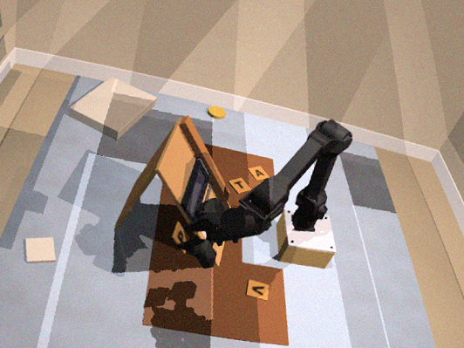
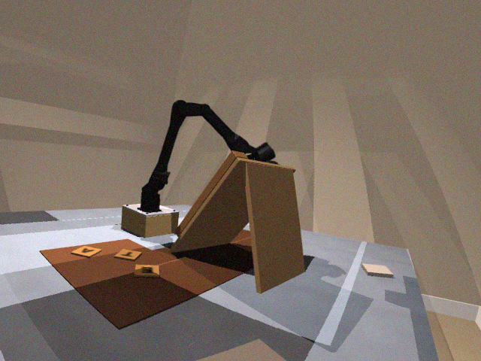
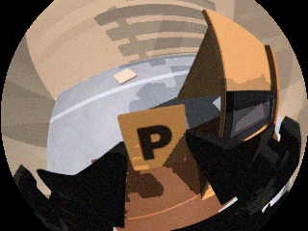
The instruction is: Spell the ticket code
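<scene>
My gripper [image 1: 194, 238] [image 3: 155, 141] is shut on the P tile [image 1: 178, 233] [image 3: 152, 137], held upright and facing the wrist camera, off the mat, beside the board's near side edge. The dark rail [image 1: 196, 191] [image 3: 247, 115] on the sloping board [image 1: 178, 154] [image 2: 273, 217] [image 3: 246, 60] is partly hidden by the gripper, so its contents cannot be told. An A tile [image 1: 258, 173] [image 2: 86, 251] and a T tile [image 1: 239, 185] [image 2: 128, 254] lie flat, as does an E tile [image 2: 146, 271]. A V-like tile [image 1: 258, 289] lies apart. The ticket's code cannot be read.
The brown mat [image 1: 240, 324] [image 2: 116, 307] lies under the board and loose tiles. A large cream slab [image 1: 118, 110] and a yellow disc [image 1: 216, 111] lie at the back. A small cream block [image 1: 40, 250] [image 2: 376, 269] [image 3: 125, 76] lies to the left of the board.
</scene>
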